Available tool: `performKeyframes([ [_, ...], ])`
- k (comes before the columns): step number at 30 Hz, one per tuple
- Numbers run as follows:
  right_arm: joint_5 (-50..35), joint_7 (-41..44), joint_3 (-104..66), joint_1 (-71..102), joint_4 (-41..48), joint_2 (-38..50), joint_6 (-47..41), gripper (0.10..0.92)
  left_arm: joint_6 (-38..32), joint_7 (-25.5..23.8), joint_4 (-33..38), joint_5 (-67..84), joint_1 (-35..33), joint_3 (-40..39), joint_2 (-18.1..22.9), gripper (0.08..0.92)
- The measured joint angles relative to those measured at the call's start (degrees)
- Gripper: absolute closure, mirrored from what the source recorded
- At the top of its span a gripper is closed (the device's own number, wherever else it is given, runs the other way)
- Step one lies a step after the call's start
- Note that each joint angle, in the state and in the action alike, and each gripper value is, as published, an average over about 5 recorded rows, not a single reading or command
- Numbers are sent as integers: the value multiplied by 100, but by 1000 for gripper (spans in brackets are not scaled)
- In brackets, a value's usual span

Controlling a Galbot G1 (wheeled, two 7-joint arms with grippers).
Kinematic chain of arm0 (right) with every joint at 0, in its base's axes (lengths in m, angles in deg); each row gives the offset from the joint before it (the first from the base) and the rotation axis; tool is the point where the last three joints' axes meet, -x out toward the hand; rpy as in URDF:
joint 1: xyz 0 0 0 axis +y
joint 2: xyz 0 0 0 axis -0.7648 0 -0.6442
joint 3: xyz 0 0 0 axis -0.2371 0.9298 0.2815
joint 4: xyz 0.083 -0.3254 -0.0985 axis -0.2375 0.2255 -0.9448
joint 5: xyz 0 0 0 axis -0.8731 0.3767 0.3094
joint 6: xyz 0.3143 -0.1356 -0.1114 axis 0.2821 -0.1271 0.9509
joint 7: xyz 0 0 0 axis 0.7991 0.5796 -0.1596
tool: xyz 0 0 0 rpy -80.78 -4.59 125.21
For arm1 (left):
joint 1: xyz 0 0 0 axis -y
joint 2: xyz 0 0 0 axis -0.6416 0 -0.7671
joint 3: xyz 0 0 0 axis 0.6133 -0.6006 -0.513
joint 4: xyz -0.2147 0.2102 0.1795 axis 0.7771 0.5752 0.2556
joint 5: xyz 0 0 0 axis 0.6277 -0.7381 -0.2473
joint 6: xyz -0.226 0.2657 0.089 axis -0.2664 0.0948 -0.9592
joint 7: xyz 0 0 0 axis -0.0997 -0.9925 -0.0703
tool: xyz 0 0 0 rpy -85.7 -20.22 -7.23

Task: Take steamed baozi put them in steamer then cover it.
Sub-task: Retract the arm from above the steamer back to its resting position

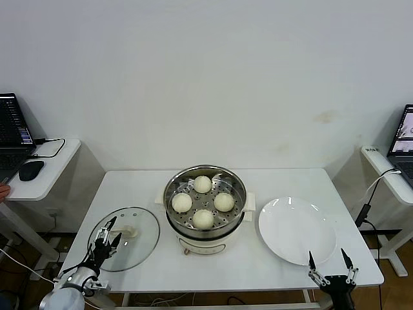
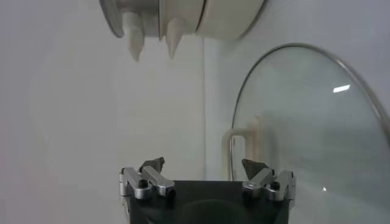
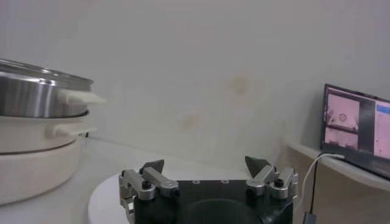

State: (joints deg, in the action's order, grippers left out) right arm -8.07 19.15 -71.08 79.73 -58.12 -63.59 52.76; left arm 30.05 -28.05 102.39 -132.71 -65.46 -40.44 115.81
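All 4 steamed baozi (image 1: pixel 202 184) sit inside the steamer (image 1: pixel 205 194), mid-table, spread on the perforated basket. So the loading looks done; the white plate (image 1: pixel 297 230) just right of the steamer is bare.

Still to do, by my read: covering. The cover (image 1: pixel 132 237) lies flat on the table left of the steamer, near but not touching it, handle up. Steamer top is uncovered.

Left gripper (image 1: pixel 107 236) hovers over the cover's side farthest from the steamer, jaws spread wide, holding nothing. In the left wrist view the cover's handle (image 2: pixel 242 149) sits just ahead of the fingertips, w/ the steamer's base beyond. Can't tell if the fingers touch the glass.

Right gripper (image 1: pixel 331 260) sits at the table's front edge, on the plate's near side, well apart from the steamer, jaws wide and empty, apparently idle.

Approx stage: buns in, lid grab comes next, then lift and place on the steamer rim.
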Motion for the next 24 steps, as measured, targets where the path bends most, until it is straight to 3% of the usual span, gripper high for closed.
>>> performKeyframes([
  [16,23,13,0,-85,158,-10,3,203,18,-67,-539,-152,641,-174,96,180],
  [19,25,19,9,-109,193,-6,-2,203,21,-80,-596,-159,708,-188,111,222],
  [24,27,25,18,-141,243,7,-13,203,18,-87,-714,-182,786,-200,144,363],
])
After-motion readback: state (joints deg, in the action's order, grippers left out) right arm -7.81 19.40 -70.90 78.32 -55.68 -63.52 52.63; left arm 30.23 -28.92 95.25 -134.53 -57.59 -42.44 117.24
